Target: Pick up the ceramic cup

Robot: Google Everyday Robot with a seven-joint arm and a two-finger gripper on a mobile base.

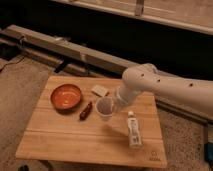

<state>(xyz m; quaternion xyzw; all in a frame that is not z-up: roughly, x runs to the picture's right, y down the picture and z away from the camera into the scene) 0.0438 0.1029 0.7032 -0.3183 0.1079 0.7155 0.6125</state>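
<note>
The ceramic cup (104,107) is small and white with a greyish-purple inside. It is held over the middle of the wooden table (75,140), well above the surface. My gripper (114,104) reaches in from the right on the white arm (165,87) and is shut on the cup's right side. The fingers are mostly hidden behind the cup and the wrist.
An orange bowl (66,96) stands at the left of the table. A dark red oblong item (86,111) lies between bowl and cup. A white block (100,90) lies behind the cup. A white capped tube (133,129) lies to the right. A metal rail (65,50) runs behind.
</note>
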